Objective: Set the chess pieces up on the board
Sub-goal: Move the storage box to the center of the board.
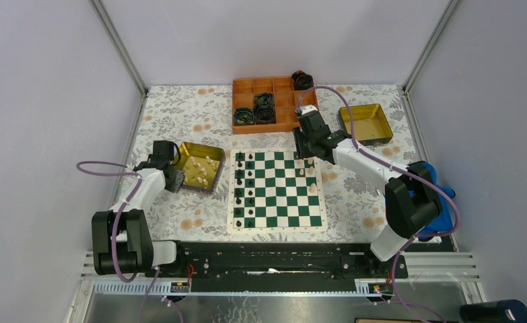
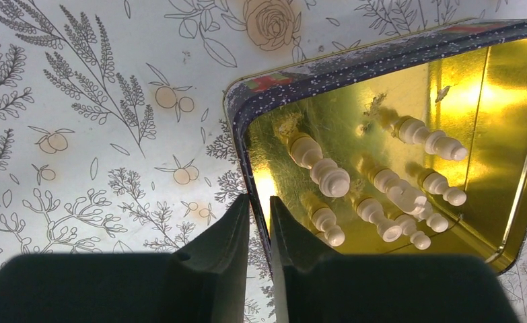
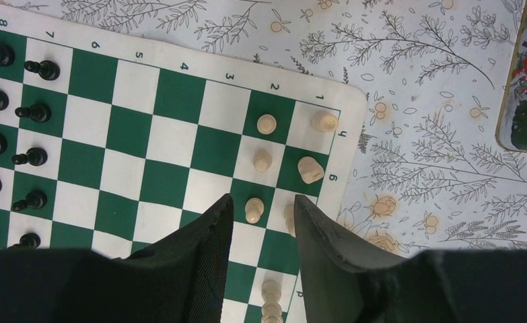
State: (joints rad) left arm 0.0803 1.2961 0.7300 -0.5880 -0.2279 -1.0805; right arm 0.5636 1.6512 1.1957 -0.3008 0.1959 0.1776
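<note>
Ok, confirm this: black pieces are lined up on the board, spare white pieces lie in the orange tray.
Wrong container: the spare white pieces lie in the gold tin, as the left wrist view shows. The black pieces are lined up on the board.

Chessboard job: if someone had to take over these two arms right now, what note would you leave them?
Left gripper: jaws almost together at the rim of the gold-lined tin; whether it pinches the rim is unclear.
Right gripper: open, holding nothing, above the board at its white side.
Done: black pieces stand in two rows; a few white pieces stand at the opposite edge.
Left: remaining white pieces lie in the tin and need placing.
</note>
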